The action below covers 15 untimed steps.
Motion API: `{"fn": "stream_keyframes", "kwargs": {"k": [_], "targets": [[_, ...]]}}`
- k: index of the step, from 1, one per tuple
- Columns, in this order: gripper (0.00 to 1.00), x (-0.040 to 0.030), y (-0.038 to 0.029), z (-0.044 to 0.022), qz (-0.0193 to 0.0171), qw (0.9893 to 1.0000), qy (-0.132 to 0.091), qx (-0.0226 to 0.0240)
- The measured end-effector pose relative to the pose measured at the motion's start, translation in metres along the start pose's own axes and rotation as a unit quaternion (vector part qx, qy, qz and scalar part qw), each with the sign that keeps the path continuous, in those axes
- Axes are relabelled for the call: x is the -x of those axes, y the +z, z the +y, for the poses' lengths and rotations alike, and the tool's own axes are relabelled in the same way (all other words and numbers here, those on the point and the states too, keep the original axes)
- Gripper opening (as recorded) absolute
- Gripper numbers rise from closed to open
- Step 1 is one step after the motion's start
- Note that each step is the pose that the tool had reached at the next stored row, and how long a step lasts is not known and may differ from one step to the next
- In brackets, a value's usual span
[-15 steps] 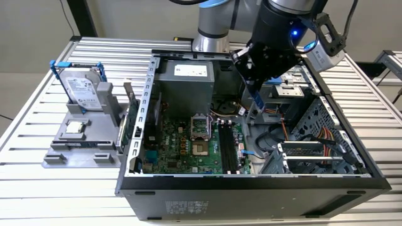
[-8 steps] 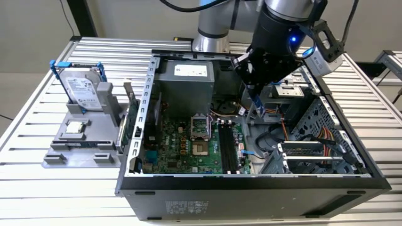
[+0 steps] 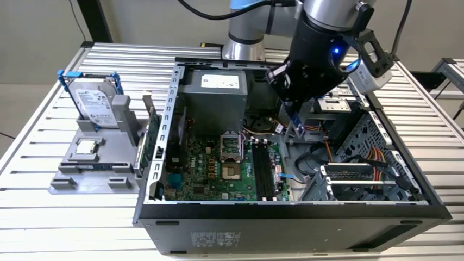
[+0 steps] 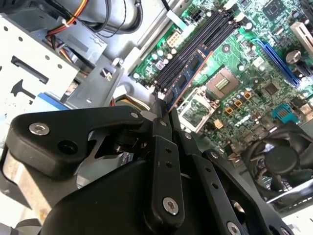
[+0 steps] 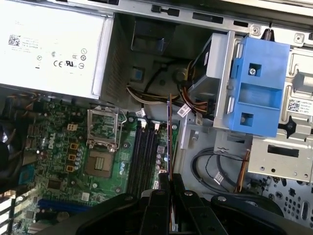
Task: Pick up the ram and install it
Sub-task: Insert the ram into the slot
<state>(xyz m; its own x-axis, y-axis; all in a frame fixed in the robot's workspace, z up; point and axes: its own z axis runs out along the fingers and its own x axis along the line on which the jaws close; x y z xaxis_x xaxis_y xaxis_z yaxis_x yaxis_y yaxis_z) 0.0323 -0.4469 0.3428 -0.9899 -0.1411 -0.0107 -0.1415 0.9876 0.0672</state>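
Jaws: gripper [image 3: 294, 111] clenched on the ram [image 4: 194, 67].
Ram: on edge, long axis parallel to the memory slots [image 5: 142, 156], hovering above them.

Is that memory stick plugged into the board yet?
Not yet. The gripper holds the ram on edge, above the slots.

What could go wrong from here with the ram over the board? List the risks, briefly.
1. The tool grips the ram near the memory slots, not yet seated; if tilted or offset, it may jam on a slot wall.
2. The open processor socket lies right beside the slots; a slipped stick could strike it.
3. Loose cables sit close on the other side; the tool's wide body might snag them.
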Motion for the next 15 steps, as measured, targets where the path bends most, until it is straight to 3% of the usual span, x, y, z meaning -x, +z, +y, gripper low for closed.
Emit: {"fn": "stream_keyframes", "kwargs": {"k": [15], "targets": [[0.0,-0.0002,0.0237,-0.0016,0.0007,1.0,0.0,0.0001]]}}
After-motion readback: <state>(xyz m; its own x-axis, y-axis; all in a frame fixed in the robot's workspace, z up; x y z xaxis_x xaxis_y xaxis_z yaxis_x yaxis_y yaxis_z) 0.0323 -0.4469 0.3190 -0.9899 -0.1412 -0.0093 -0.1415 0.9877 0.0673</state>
